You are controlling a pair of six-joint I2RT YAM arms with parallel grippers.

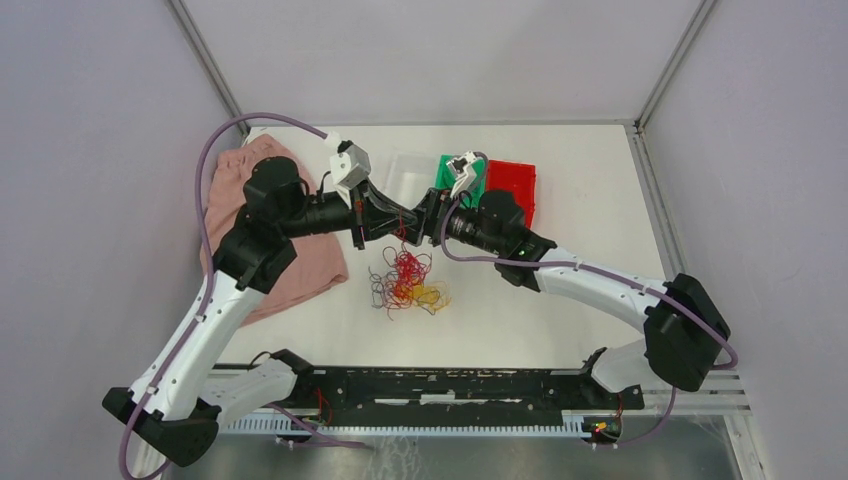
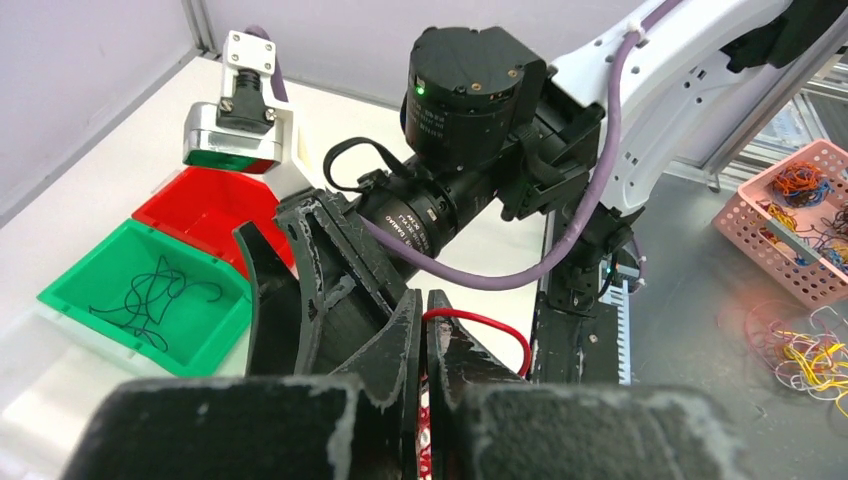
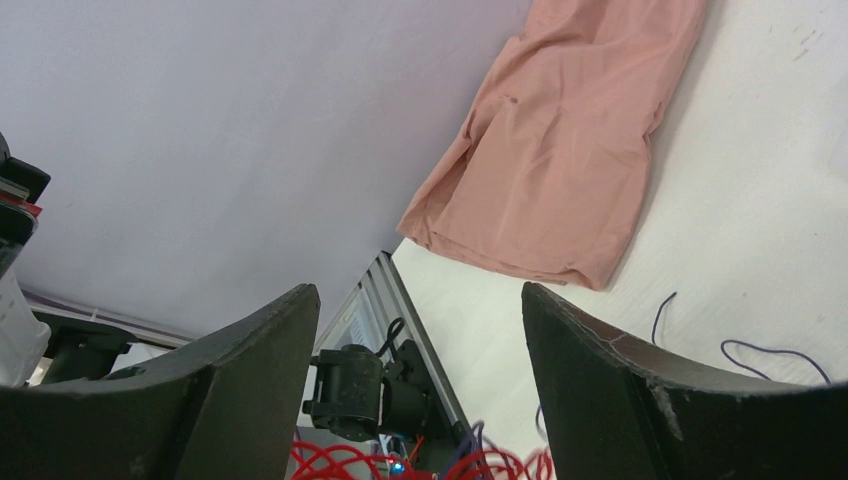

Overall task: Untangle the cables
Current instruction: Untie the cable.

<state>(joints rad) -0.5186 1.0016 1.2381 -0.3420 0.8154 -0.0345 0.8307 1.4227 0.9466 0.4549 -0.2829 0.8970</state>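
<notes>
Cables (image 1: 408,283) hanging tangled above mid-table, one red cable (image 2: 480,322) rising into left gripper (image 2: 425,335), which is pinching it tight, right gripper (image 3: 415,305) gaping wide just opposite, both hanging over the tangle's far edge, pink cloth (image 1: 290,250) lying left, green bin (image 1: 445,172) and red bin (image 1: 512,190) sitting behind.

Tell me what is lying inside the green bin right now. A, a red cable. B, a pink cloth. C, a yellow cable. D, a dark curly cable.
D: in the left wrist view a dark cable lies curled on the floor of the green bin, with nothing red, yellow or pink in there with it.
</notes>
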